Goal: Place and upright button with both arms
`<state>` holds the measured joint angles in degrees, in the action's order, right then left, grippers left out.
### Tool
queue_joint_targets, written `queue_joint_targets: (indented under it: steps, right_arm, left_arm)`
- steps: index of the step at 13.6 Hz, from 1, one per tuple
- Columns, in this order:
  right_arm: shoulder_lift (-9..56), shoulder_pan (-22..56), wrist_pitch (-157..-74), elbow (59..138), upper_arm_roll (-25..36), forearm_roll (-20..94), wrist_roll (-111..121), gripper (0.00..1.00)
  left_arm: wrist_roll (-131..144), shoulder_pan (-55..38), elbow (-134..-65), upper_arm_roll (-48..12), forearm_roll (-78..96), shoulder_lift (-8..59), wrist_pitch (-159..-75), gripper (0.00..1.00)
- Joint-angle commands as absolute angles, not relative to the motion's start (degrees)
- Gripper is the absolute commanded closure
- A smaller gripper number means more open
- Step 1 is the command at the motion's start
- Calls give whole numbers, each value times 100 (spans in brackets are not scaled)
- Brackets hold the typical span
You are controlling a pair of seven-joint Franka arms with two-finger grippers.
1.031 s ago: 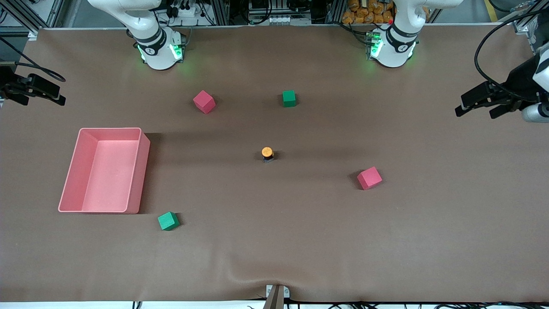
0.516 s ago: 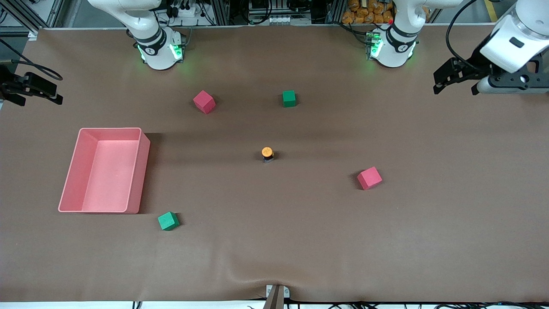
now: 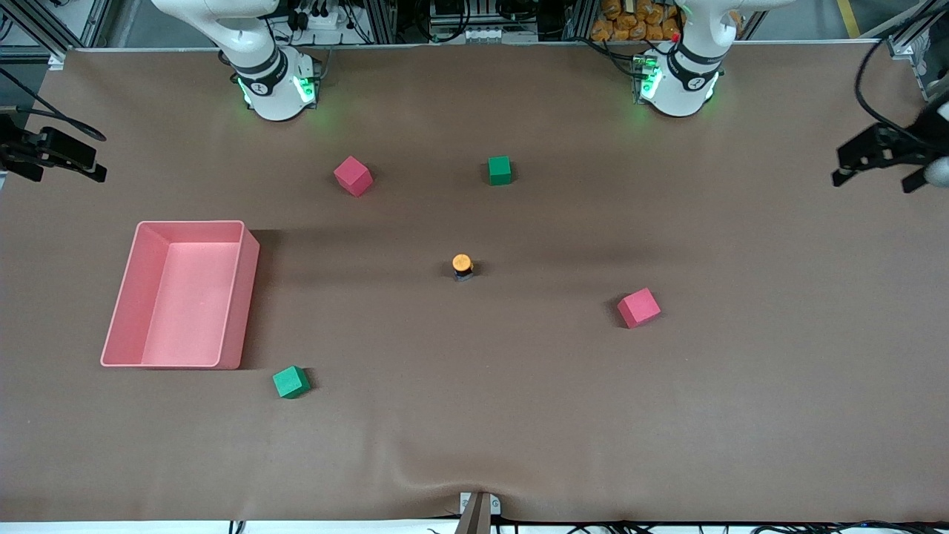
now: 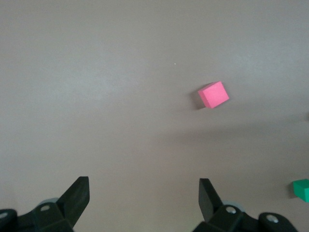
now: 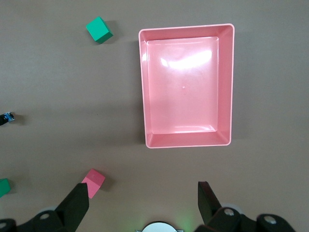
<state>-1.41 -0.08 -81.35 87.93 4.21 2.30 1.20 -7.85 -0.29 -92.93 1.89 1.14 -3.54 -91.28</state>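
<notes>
Over the brown table mat (image 3: 519,415), at the left arm's end: left gripper (image 3: 875,159), black two-finger tool, fingers spread wide, nothing held; well apart from the button, still moving.
At the right arm's end, above the mat edge: right gripper (image 3: 59,156), fingers wide apart in its wrist view (image 5: 142,203), empty, looking down on the pink rectangular plastic bin (image 5: 186,87).
Mid-table landmark: tiny push-button (image 3: 463,266), round orange cap up on short black body, apparently upright already, free of both grippers.
Beside the button, toward the left arm's end: red foam cube (image 3: 638,308), slightly nearer the front camera.
Farther than the button: green foam cube (image 3: 500,170).
</notes>
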Motion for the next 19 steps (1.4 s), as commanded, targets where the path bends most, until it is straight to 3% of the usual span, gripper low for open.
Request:
queue_joint_targets:
  steps: [1, 19]
  right_arm:
    - [-176, -62, -8068, 8754, 395, 325, 0, 0]
    - [-167, -70, -8104, 8771, 378, 308, 18, 0]
  left_arm:
    - [-782, -88, -8774, 97, 97, -89, -9053, 0]
    - [-211, -44, -8578, 70, 167, 88, -8807, 0]
